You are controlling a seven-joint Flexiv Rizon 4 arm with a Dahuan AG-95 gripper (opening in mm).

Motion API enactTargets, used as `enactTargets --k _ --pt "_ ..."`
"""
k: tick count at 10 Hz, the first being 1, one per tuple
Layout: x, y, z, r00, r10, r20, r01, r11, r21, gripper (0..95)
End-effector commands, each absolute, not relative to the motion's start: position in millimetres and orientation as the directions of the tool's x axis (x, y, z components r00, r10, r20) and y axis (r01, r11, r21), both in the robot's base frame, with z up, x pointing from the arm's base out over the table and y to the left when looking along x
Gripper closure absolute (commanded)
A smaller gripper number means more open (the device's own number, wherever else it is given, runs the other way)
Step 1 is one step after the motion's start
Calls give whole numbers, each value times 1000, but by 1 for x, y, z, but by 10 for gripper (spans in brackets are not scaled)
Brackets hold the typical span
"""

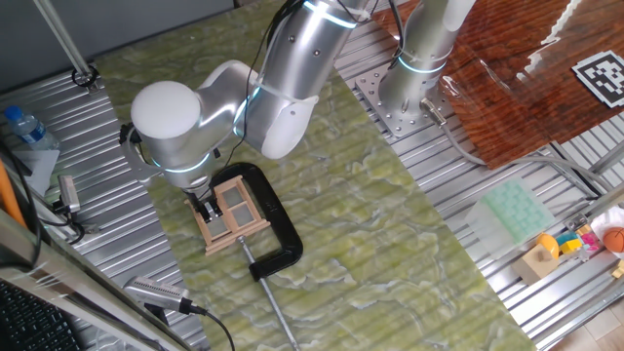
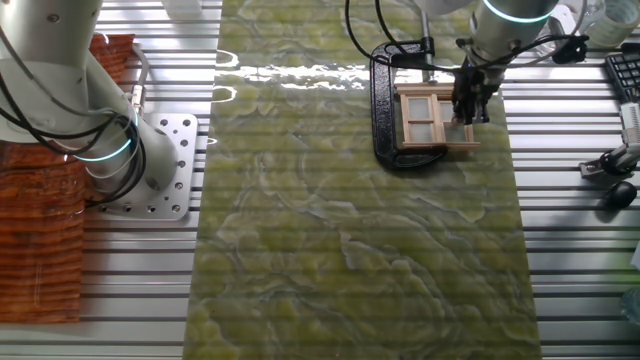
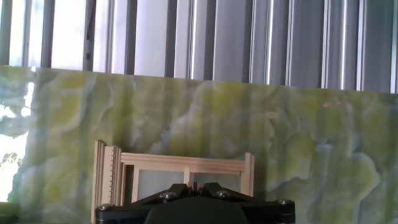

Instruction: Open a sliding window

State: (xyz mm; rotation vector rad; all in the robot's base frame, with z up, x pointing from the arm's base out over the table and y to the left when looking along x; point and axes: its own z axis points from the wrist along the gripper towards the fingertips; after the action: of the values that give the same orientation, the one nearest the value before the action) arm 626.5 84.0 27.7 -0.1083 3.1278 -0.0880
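While the arm leans low over the green marbled mat [image 1: 370, 224], its gripper [image 1: 208, 210] sits right down on the sliding window [image 1: 232, 213], at the edge farthest from the black C-clamp [image 1: 278, 229] that hugs the frame's other side. From where I stand the fingers look drawn close together against the wood, but whether they actually pinch a rail or only press on it, I cannot tell; the hand view shows just the frame's top below the black gripper body. That little window looks light and rigid, thin tan slats with a cross bar, likely easy to crack if squeezed hard. With the clamp apparently anchoring the outer frame, I'd judge the sash's side rail or the cross bar the sensible place to push, gently and along the track
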Motion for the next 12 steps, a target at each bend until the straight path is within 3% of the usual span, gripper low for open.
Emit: enactTargets --k 1,12 --pt "626 84 27 -998 -66 -10 -65 996 -55 950" --pt "625 86 22 -998 -60 -8 -59 997 -53 950"
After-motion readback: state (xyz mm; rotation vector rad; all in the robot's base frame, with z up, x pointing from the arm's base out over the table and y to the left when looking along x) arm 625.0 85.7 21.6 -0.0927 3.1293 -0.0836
